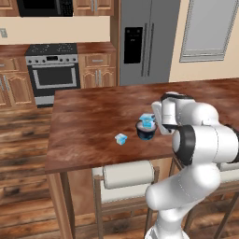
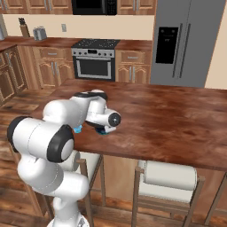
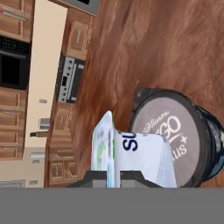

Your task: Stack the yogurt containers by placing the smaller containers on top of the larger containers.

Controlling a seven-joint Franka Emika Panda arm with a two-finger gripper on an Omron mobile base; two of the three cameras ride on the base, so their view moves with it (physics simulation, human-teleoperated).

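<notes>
Two-finger gripper (image 3: 113, 176) clamped on a light-blue translucent squarish cup (image 3: 131, 157), lower centre, over the round navy tub (image 3: 175, 131), second small blue cup (image 1: 121, 138) left on wooden counter (image 1: 88, 121).

The wooden counter (image 1: 93, 116) bears a dark tub (image 1: 145, 132) and, nearby, a small light-blue cup (image 1: 121, 138).

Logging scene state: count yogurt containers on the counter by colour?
Light-blue cups: 2, one on the counter, one above the tub
Dark navy tub: 1
Total: 3
</notes>
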